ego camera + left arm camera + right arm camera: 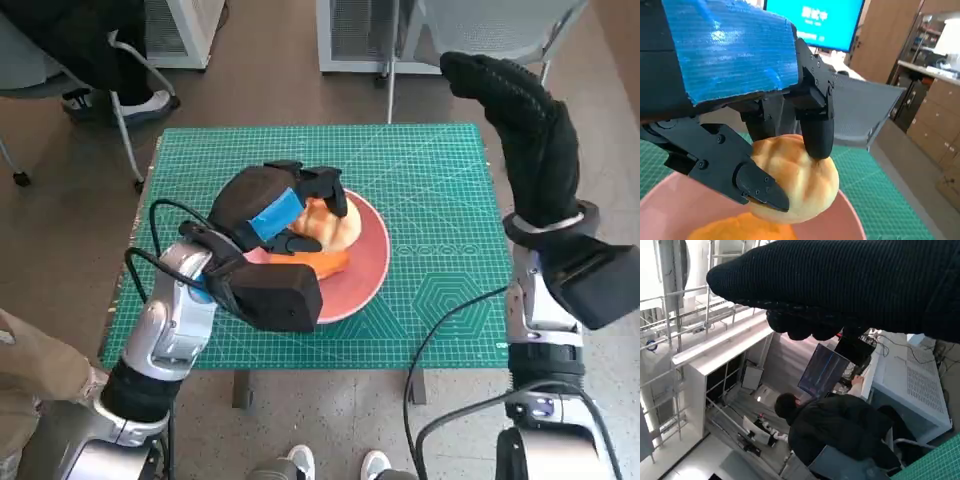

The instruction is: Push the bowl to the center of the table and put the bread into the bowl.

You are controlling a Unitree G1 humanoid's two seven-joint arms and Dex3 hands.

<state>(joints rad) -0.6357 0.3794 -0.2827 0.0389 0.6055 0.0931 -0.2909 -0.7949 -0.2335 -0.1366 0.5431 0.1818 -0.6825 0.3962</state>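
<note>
The pink bowl (372, 262) sits on the green mat (430, 200) covering the table (240, 385), at about the mat's middle. Over the bowl, the left robot hand (270, 210) grips the pale bread (800, 177), black fingers (817, 130) pressed against its top and side; the bread is inside the bowl's rim, just above an orange item (740, 227) lying in the bowl. The right robot hand (520, 120) is raised well apart from the bowl, beyond the mat's far right corner, gloved fingers loosely extended and holding nothing. A person (840, 432) in dark clothes sits at a screen (822, 371).
</note>
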